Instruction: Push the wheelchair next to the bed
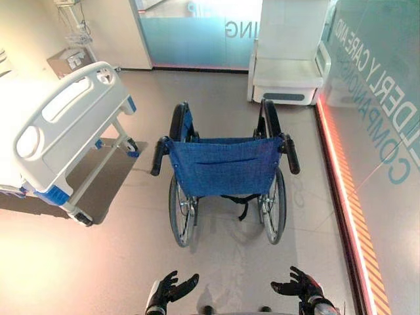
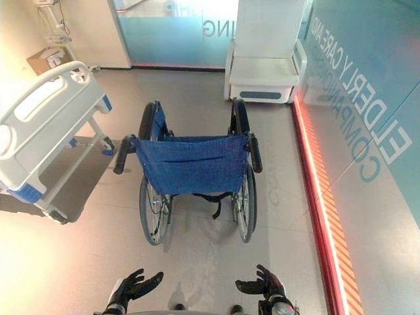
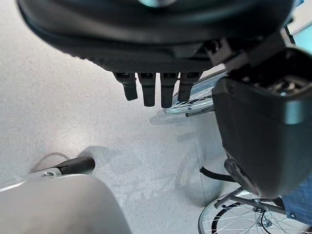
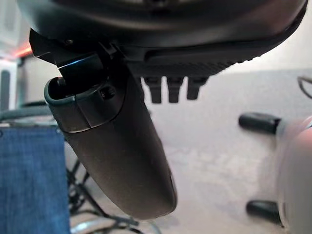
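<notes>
1. Step: approach. I have not yet gripped the wheelchair (image 1: 225,172), which stands mid-floor, its back toward me, the bed (image 1: 62,128) well apart on the left.
2. Next move, as I judge: reach forward and take both push handles (image 1: 158,156).
3. Left hand (image 1: 167,292): low, palm inward, fingers released, empty.
4. Right hand (image 1: 298,287): mirrored, fingers loosely spread, empty.
</notes>
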You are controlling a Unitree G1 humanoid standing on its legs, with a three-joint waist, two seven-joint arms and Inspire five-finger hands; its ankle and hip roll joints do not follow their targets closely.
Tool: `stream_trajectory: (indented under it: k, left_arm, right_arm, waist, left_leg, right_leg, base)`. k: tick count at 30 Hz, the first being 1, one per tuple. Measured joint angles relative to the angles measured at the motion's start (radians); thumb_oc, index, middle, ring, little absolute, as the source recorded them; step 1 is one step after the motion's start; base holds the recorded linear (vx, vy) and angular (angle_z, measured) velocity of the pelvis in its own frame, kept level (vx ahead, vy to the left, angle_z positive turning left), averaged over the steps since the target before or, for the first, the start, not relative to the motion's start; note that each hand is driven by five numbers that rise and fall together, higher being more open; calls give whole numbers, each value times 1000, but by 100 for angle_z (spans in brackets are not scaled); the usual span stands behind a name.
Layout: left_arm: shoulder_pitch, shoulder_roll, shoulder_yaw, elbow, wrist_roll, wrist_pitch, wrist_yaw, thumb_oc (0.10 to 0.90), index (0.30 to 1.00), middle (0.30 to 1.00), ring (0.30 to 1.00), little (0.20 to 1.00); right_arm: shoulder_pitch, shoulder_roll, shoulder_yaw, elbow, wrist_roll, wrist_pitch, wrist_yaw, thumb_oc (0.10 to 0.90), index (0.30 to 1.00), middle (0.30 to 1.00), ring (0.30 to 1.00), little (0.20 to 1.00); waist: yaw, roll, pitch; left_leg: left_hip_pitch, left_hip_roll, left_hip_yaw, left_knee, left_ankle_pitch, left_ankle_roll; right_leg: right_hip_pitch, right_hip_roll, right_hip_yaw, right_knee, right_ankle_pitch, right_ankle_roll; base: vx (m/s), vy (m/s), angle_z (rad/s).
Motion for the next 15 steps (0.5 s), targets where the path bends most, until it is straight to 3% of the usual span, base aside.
stream_trajectory:
  k: [7, 11, 15]
  left_arm:
    - [-5, 7, 10, -53, -1, 9, 17, 800, 900, 900, 900, 900]
    - [-6, 12, 81, -111, -43, 18, 47, 800, 900, 900, 900, 900]
    - [-33, 58, 174, -221, -81, 39, 131, 800, 900, 900, 900, 900]
  right_arm:
    - [-17, -12, -34, -88, 36, 1, -21, 800, 900, 900, 900, 900]
    - [-43, -46, -49, -117, 37, 3, -82, 800, 900, 900, 900, 900]
    - [-67, -136, -121, -173, 47, 21, -115, 800, 900, 900, 900, 900]
  waist:
    - [-1, -9, 23]
    - [0, -14, 26]
    - [9, -12, 27]
  left_leg:
    - [0, 0, 1, -3, 0, 0]
    - [4, -2, 0, -7, 0, 0]
    - [5, -6, -2, -8, 3, 2]
  right_leg:
    - [0, 0, 0, -1, 0, 0]
    - [5, 0, -1, -15, 4, 4]
    - [12, -2, -7, -24, 9, 7]
  base:
    - [29, -11, 0]
    - [50, 18, 2]
    - [8, 9, 4]
